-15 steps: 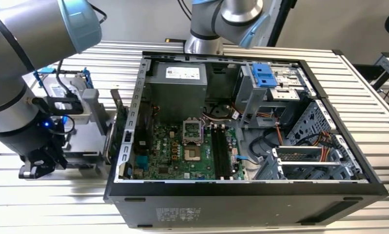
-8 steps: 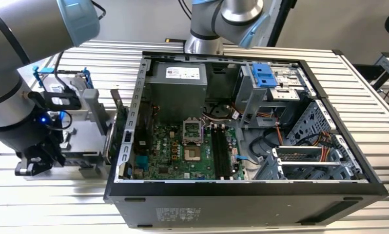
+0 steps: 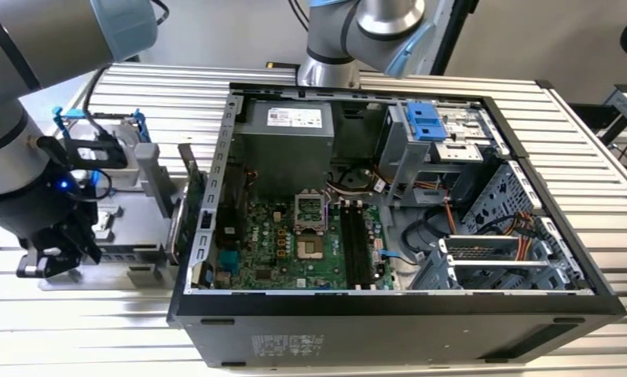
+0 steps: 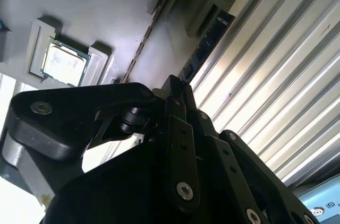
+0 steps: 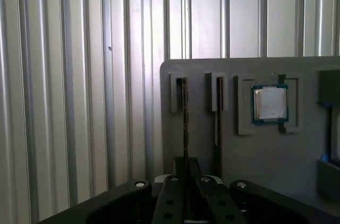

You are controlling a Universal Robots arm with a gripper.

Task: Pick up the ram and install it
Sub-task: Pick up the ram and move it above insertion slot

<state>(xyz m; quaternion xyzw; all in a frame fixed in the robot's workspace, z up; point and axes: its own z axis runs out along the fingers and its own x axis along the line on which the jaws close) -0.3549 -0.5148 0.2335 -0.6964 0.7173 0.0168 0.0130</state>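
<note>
On the ribbed metal worktop [image 3: 586, 157], at the exterior view's left, a grey parts tray [image 5: 212, 70], just beside an open computer case [image 3: 397, 318]. In the tray, two narrow slots side by side, each with a thin stick standing on edge: the ram [image 5: 184, 112] in the slot nearer the tray's side edge, a second memory stick [image 5: 218, 112] in the next. Past those, in a square pocket of the same tray, a processor chip [image 5: 270, 103], lying flat with its silver lid up. At the near end of the ram and in line with it in the first wrist view, the tool [image 5: 186, 164], low over the tray; clenched on the stick. Inside the case, open side up, a green motherboard [image 3: 282, 251] with long black memory slots [image 3: 357, 243], a grey power supply [image 3: 287, 141] at the far end, a blue drive bracket [image 3: 423, 122] in the bay toward the exterior view's right, and dark cables [image 3: 431, 234] beside the board.
</note>
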